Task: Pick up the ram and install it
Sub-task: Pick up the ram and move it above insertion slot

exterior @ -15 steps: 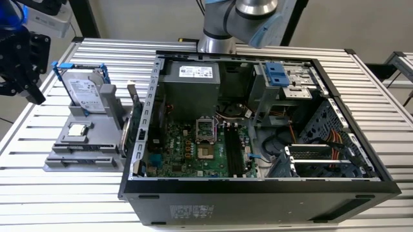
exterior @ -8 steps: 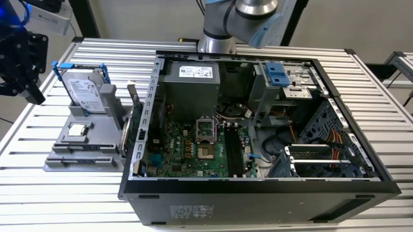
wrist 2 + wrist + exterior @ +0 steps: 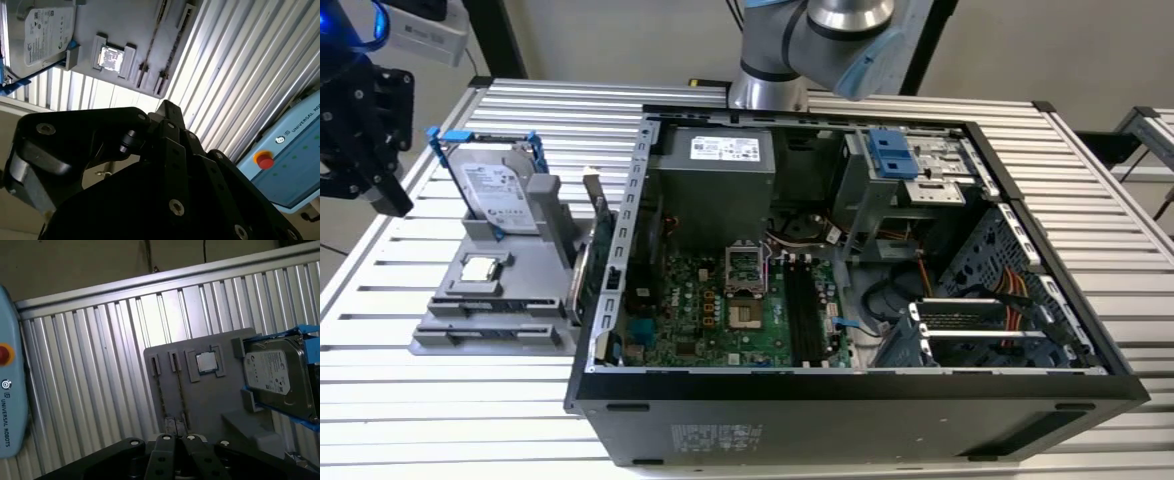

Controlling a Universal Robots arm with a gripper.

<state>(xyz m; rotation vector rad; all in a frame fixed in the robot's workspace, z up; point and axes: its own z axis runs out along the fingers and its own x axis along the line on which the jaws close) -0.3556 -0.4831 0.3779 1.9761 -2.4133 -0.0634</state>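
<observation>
Ram, a slim dark circuit-board stick, stands in the grey plastic holder on the ribbed metal worktop — not yet picked up; the black gripper, pressed together and empty, hangs at the exterior view's left.

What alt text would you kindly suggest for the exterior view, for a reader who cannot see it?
An open desktop computer case lies on a slatted metal table, its motherboard exposed. On the exterior view's left, a grey holder carries the ram on edge, a hard drive and a CPU chip; the black gripper hangs further left.
</observation>
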